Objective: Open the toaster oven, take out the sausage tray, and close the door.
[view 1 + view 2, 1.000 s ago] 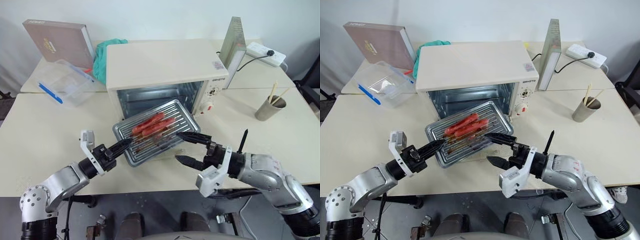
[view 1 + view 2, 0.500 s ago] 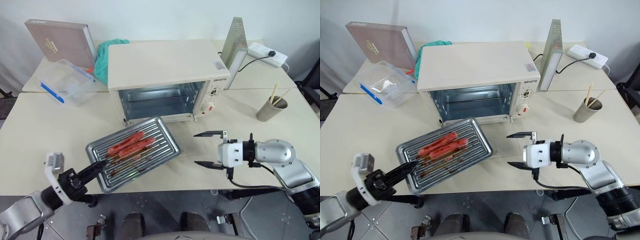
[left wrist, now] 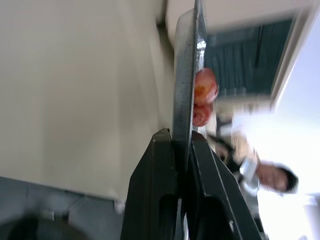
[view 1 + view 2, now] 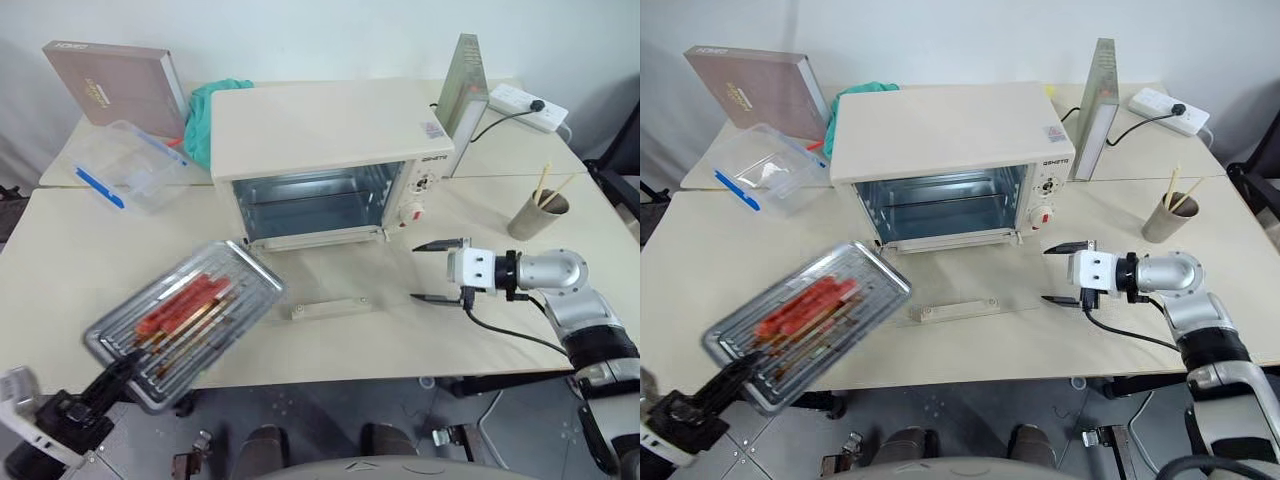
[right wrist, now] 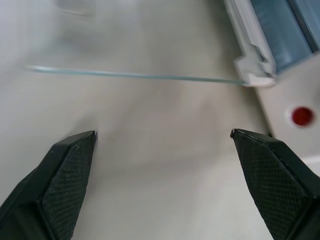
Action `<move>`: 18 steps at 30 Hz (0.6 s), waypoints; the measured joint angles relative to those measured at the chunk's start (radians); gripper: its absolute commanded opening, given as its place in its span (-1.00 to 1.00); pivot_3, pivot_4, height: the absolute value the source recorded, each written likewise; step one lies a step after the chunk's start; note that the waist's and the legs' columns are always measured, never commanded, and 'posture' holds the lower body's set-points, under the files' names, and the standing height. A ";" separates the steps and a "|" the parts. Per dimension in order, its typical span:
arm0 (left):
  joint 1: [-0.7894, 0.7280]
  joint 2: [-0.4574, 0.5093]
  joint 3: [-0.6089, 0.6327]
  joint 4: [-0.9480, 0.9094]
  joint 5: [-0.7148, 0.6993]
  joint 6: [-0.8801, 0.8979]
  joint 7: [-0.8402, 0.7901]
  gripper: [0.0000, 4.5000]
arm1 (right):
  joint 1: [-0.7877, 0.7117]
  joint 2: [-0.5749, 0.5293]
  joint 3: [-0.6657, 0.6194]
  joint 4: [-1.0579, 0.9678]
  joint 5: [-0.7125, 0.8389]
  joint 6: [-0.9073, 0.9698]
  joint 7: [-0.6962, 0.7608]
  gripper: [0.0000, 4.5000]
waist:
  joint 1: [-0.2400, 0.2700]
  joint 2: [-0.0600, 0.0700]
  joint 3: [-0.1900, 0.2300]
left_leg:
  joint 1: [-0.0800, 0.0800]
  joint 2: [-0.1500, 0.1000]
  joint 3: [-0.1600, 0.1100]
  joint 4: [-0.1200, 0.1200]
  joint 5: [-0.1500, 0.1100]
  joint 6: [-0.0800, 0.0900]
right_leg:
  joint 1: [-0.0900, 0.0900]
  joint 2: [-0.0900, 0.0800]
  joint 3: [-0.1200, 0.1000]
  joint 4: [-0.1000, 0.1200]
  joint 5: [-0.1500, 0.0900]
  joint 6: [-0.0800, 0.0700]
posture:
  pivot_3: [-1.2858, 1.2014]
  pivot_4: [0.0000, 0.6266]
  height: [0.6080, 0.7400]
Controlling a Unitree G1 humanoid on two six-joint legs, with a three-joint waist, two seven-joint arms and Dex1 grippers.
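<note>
At the worktop's (image 4: 60, 250) near left corner, the left hand (image 4: 105, 385) had carried the pinched sausage tray (image 4: 185, 320) clear of the toaster oven (image 4: 330, 160); the right hand (image 4: 440, 270), wide and empty, had moved beside the lowered door (image 4: 315, 290), probably to close it.

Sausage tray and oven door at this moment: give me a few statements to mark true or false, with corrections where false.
1. The sausage tray is outside the toaster oven. True.
2. The left gripper is shut on the tray's edge. True.
3. The door is closed. False: it lies folded down flat in front of the open oven, handle toward the robot.
4. The right gripper is holding the door handle. False: it is open and empty, apart from the door, to the right of it.
5. The tray is empty. False: red-orange sausages lie on it.
</note>
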 measured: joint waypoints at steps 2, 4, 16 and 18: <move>-0.001 -0.030 0.036 -0.006 0.000 -0.029 0.012 -1.00 | -0.027 0.014 0.000 0.049 -0.015 -0.013 0.004 0.60 | 0.002 0.000 0.000 | 0.000 0.000 0.000 0.001 0.000 0.000 | 0.000 0.000 0.000 0.000 0.000 0.000 | 0.03 -0.52 1.00; -0.001 -0.046 0.056 -0.012 0.000 -0.048 0.026 -1.00 | -0.037 0.022 0.000 0.075 -0.025 -0.019 0.006 0.29 | 0.003 0.000 0.000 | 0.000 0.000 0.000 0.002 -0.001 0.001 | 0.001 0.000 0.000 0.000 0.000 0.000 | 0.03 -0.52 1.00; -0.076 -0.112 0.120 -0.033 -0.001 -0.128 0.161 -1.00 | -0.038 0.036 -0.013 0.114 0.004 0.037 0.114 -0.99 | 0.002 -0.001 0.000 | 0.000 0.000 0.000 0.005 -0.003 0.002 | 0.003 0.000 0.000 0.000 0.000 0.000 | 0.03 -0.52 1.00; -0.102 -0.126 0.144 -0.023 0.000 -0.136 0.190 -1.00 | -0.031 0.049 -0.018 0.094 0.028 0.079 0.135 -0.99 | 0.002 -0.001 0.000 | 0.000 0.001 0.000 0.005 -0.003 0.002 | 0.003 0.001 0.000 0.000 0.000 0.000 | 0.03 -0.52 1.00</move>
